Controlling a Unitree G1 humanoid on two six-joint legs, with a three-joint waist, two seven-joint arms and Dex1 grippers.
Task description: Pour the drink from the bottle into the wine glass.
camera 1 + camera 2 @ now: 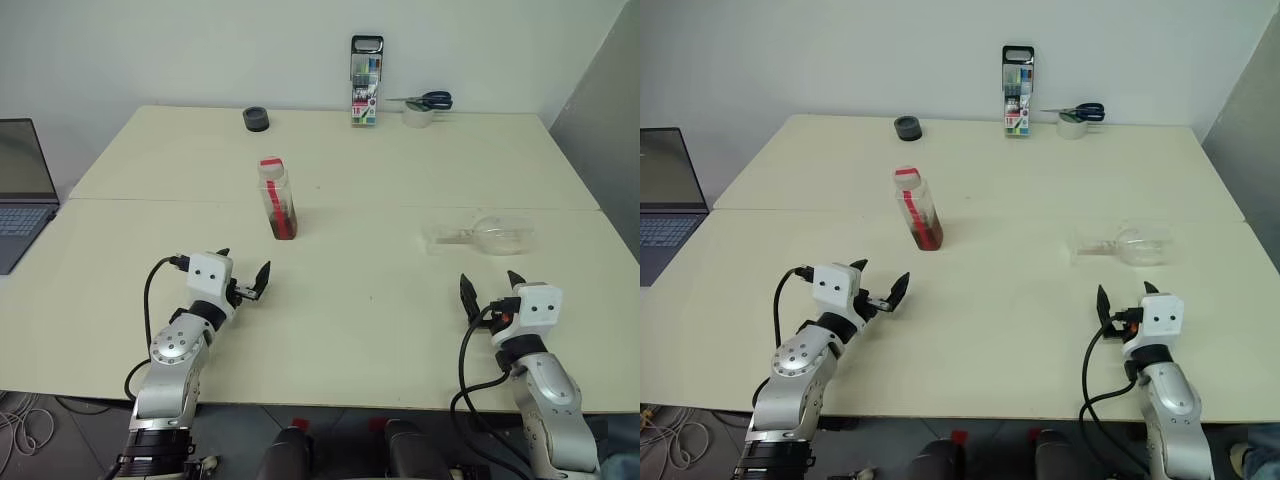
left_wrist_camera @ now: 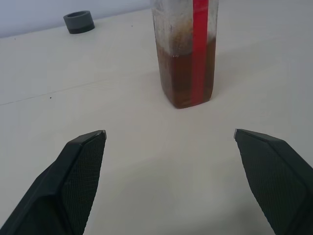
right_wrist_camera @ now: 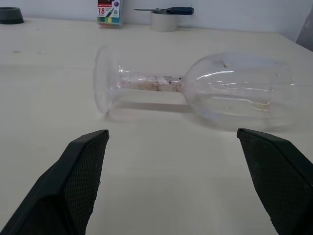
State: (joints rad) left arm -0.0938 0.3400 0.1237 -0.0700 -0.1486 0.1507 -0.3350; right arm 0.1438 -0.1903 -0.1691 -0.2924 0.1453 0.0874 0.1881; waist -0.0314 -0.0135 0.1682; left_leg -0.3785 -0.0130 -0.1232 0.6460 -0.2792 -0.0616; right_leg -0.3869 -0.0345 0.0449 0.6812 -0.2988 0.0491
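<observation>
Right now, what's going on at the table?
Nothing is held yet. The bottle stands upright on the table, cap on, partly full of amber drink. The wine glass lies on its side, foot toward the bottle. The left gripper is open, short of the bottle, and the right gripper is open, short of the glass. The glass needs standing up before any pouring.

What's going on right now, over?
Left gripper, right gripper open, empty. Bottle upright, capped. Wine glass lying on its side. Path clear.
</observation>
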